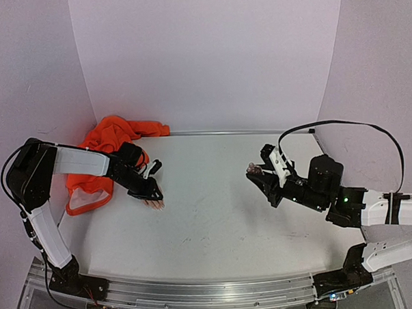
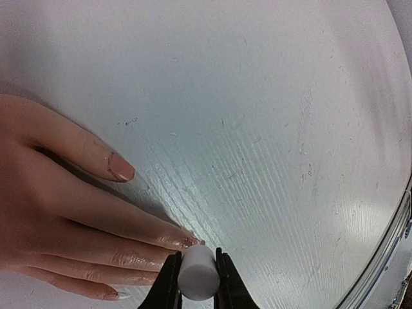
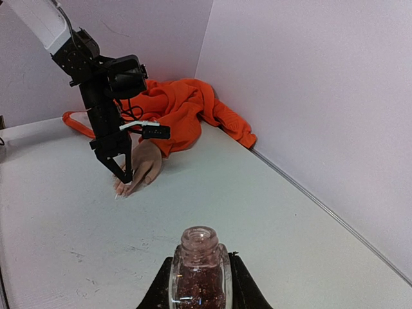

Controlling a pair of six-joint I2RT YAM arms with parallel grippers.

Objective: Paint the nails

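At the far left an orange sleeve point(image 1: 110, 141) lies bunched in the corner of the desk point(image 1: 215, 215). The fake hand point(image 2: 58, 212) sticks out of it and lies flat, fingers pointing to the near right.

The nails point(image 2: 121, 168) are right there at the finger ends, close under the left arm. The left hand point(image 1: 151, 192) is pressed tight on a small white cap point(image 2: 196, 273). It pinches the cap just beside the tip of a long finger. The brush under the cap is hidden, so I cannot tell if it touches a nail.

That finger's nail looks wet and sparkly, so I think it has paint. The thumb nail looks reddish and shiny, already painted. One more nail at the bottom edge is too small to judge.

Well apart on the right, the right hand point(image 3: 201, 286) pinches a little glass bottle point(image 3: 199, 257) and holds it upright above the desk. The bottle is open and has reddish glitter paint inside.

So I think the painting has begun but is not finished. Other nails may still need paint, and the cap must go back on the bottle.
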